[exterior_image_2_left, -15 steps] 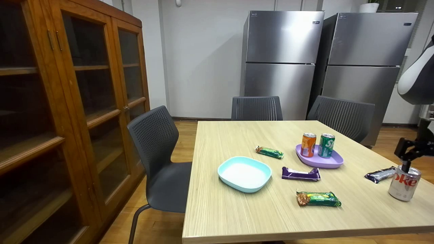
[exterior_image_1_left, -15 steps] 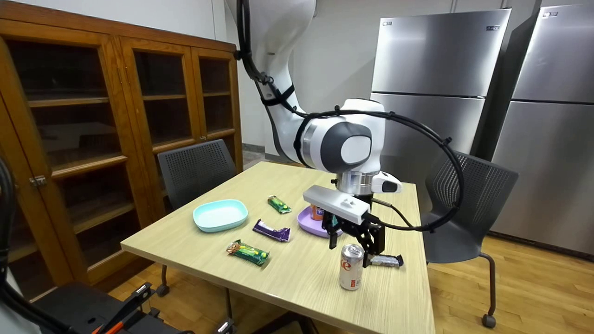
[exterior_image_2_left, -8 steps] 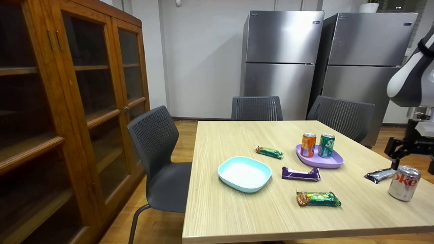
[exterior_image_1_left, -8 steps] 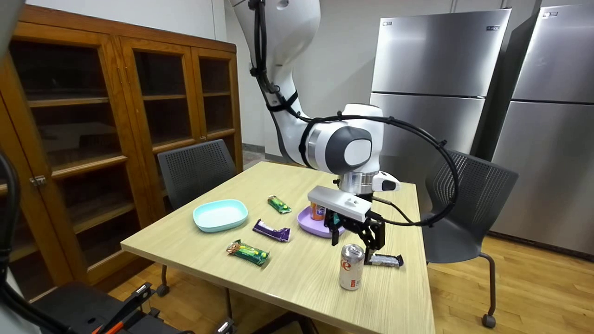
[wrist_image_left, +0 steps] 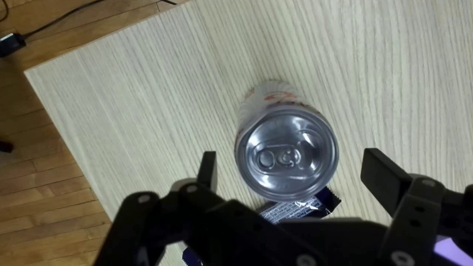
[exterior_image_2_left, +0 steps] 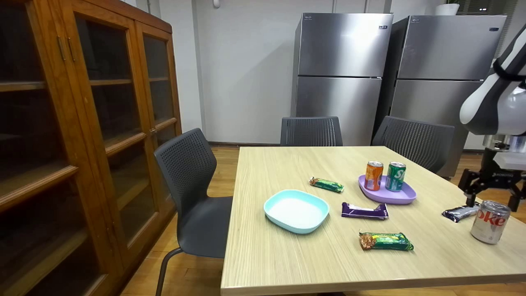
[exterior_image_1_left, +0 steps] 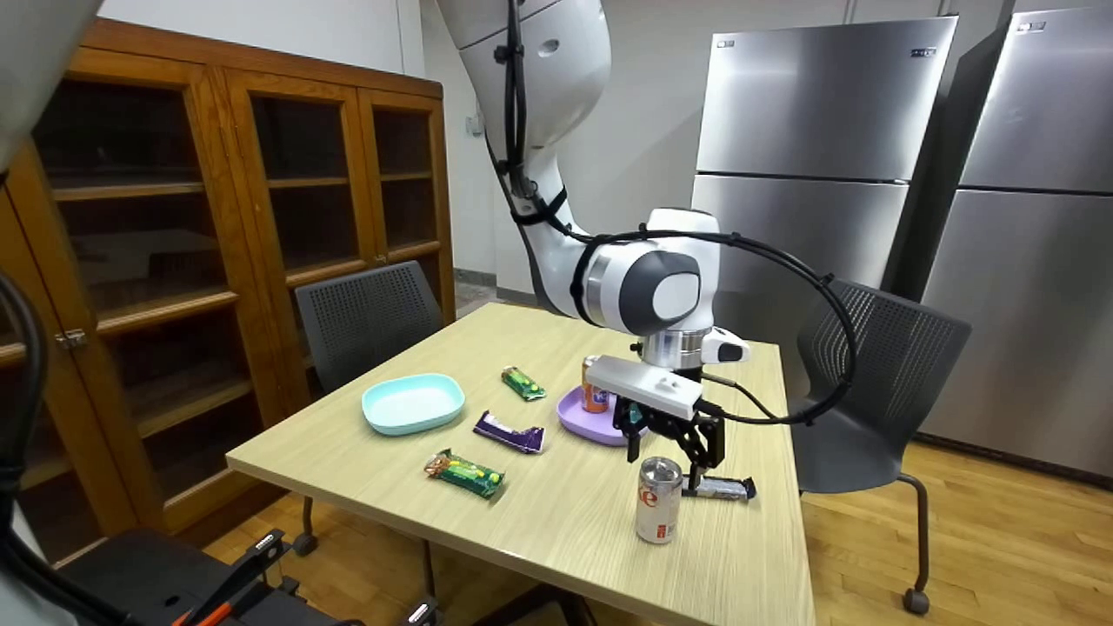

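Soda can (wrist_image_left: 287,155) upright near a desk (wrist_image_left: 129,92) corner; probably rigid but dentable, slick, heavy if full. Best hold: opposite sides, mid-body. Fingers (wrist_image_left: 384,181) apart, flanking it in wrist view, no contact visible. Wrapped bar (wrist_image_left: 295,208) just beside, purple plate (exterior_image_2_left: 388,197) farther in, limit room away from corner.

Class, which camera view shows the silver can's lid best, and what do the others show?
The wrist view: it looks down on the lid, showing the pull tab. In both exterior views the lid is foreshortened, its pull tab indistinct.
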Robot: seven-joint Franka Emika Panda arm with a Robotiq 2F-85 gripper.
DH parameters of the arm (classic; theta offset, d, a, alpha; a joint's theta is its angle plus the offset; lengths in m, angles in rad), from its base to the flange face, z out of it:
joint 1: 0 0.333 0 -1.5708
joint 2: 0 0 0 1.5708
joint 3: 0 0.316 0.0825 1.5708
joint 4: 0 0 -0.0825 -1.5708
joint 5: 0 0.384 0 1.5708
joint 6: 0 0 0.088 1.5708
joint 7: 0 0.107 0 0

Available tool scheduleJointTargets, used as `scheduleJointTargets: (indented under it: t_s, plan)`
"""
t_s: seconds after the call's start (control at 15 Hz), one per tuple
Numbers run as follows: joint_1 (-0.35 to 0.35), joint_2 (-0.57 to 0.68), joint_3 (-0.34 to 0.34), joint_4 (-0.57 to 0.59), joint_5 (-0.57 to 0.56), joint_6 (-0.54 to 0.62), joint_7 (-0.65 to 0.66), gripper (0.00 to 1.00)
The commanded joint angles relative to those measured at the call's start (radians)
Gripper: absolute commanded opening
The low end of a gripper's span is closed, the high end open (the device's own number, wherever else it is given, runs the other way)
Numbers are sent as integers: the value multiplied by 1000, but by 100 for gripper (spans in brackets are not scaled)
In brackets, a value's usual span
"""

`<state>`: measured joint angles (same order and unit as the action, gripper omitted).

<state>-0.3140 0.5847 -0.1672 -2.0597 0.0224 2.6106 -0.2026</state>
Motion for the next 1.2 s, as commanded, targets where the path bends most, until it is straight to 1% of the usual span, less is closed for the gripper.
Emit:
scheduleJointTargets:
  t_s: [0.0,0.67,0.73,0.8,0.87,1.07,1.13]
  plan:
    - [-14,3,9,24,-19,-37,-32,100]
    - [-15,-1,3,-1,-34,-42,-45,100]
    - [-17,-3,5,-3,-33,-41,-48,75]
    - [-16,-7,5,-7,-35,-37,-51,72]
    - [-14,-9,3,-8,-36,-39,-49,66]
    - [3,-31,-16,-12,-62,-76,-36,40]
    - [5,-43,-18,-16,-72,-89,-37,39]
